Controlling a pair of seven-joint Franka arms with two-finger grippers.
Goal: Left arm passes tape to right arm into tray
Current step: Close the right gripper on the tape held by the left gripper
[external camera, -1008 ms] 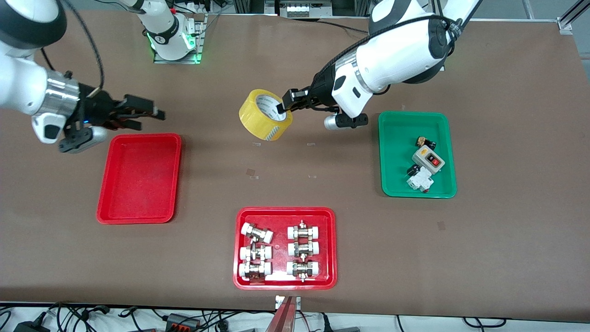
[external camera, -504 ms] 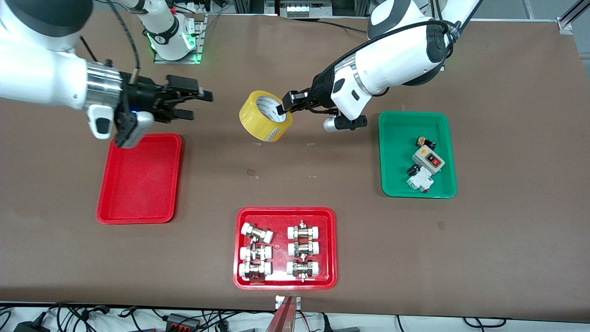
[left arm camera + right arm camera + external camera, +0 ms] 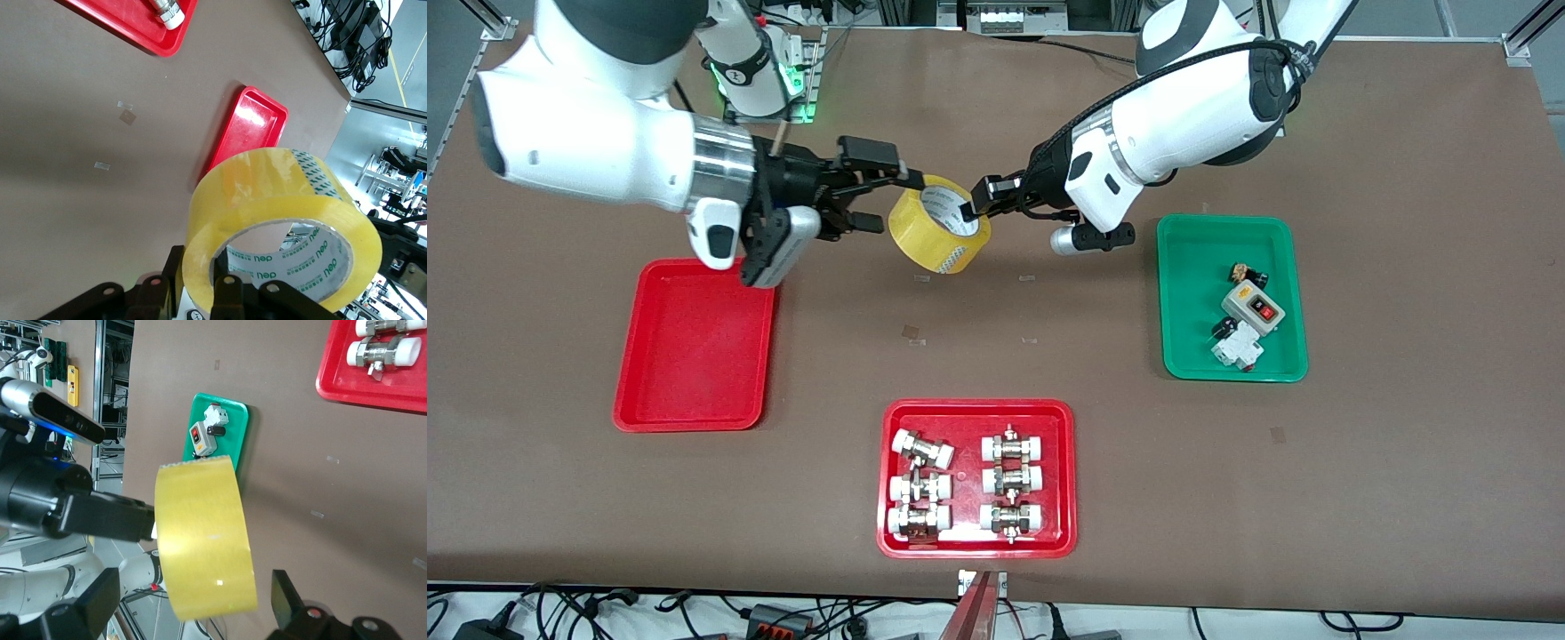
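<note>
The yellow tape [image 3: 935, 227] hangs in the air over the table's middle. My left gripper [image 3: 970, 208] is shut on the tape's wall, one finger inside the core; the left wrist view shows the tape [image 3: 280, 200] clamped by my left gripper [image 3: 203, 283]. My right gripper [image 3: 894, 201] is open, its fingers on either side of the tape's edge at the right arm's end. In the right wrist view the tape [image 3: 203, 533] sits between the spread fingers of my right gripper [image 3: 190, 607], with gaps on both sides. The plain red tray [image 3: 694, 356] lies empty under the right arm.
A red tray [image 3: 966, 455] with several white-capped metal fittings lies nearest the front camera. A green tray [image 3: 1192, 293] with small electrical parts lies toward the left arm's end. Small bits of tape mark the brown table under the roll.
My right arm has swung from over the plain red tray's far end toward the tape, and its open fingers now straddle the roll. My left gripper has held the tape still.
</note>
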